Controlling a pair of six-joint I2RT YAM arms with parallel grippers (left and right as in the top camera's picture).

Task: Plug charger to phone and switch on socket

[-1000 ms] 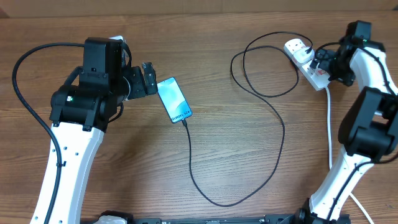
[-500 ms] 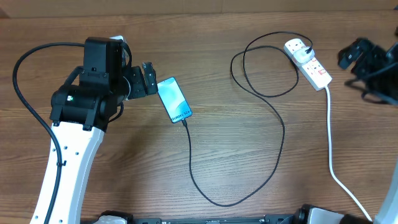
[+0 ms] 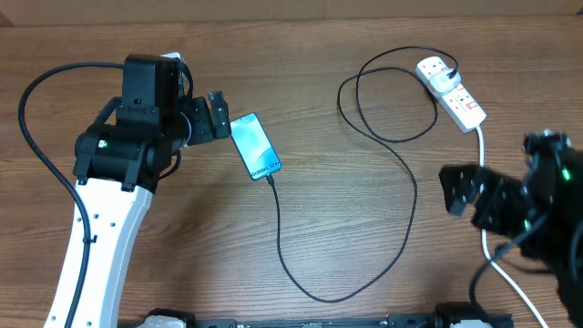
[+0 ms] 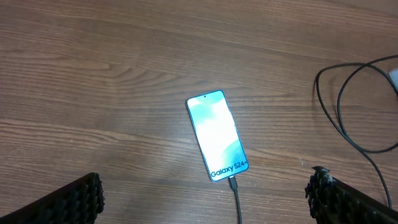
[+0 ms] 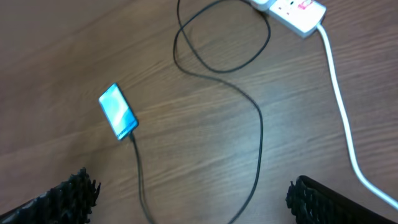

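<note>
The phone (image 3: 255,146) lies face up with a lit blue screen, and the thin black charger cable (image 3: 401,169) is plugged into its lower end. The phone also shows in the left wrist view (image 4: 217,135) and the right wrist view (image 5: 117,111). The cable loops across the table to a white plug in the white socket (image 3: 453,93) at the far right, seen also in the right wrist view (image 5: 297,12). My left gripper (image 3: 217,114) is open and empty just left of the phone. My right gripper (image 3: 458,189) is open and empty, well below the socket.
The socket's thick white cord (image 3: 483,214) runs down the right side to the table's front edge, passing under my right arm (image 3: 537,219). My left arm (image 3: 118,155) fills the left side.
My right arm has left the socket and swung down toward the front right of the table. The left arm, phone and cable have not moved.
</note>
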